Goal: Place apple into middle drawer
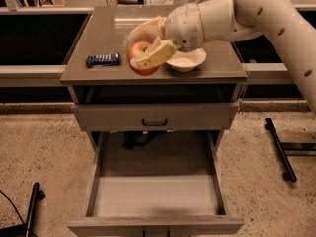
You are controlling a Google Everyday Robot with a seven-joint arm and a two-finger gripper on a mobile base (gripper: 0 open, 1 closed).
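The red-orange apple (140, 58) is held between the cream fingers of my gripper (143, 51), above the front edge of the cabinet top (103, 33). The gripper is shut on the apple; one finger (154, 55) crosses its front and the other curves behind it. The middle drawer (155, 194) is pulled open below, a wide grey box with a flat floor and nothing in it. The apple hangs well above the drawer and a little behind its opening.
A cream bowl (189, 59) sits on the cabinet top just right of the gripper. A blue snack bar (103, 59) lies to the left. The shut upper drawer front with a small black handle (155, 122) is between top and open drawer. A black chair leg (280, 149) lies on the floor at right.
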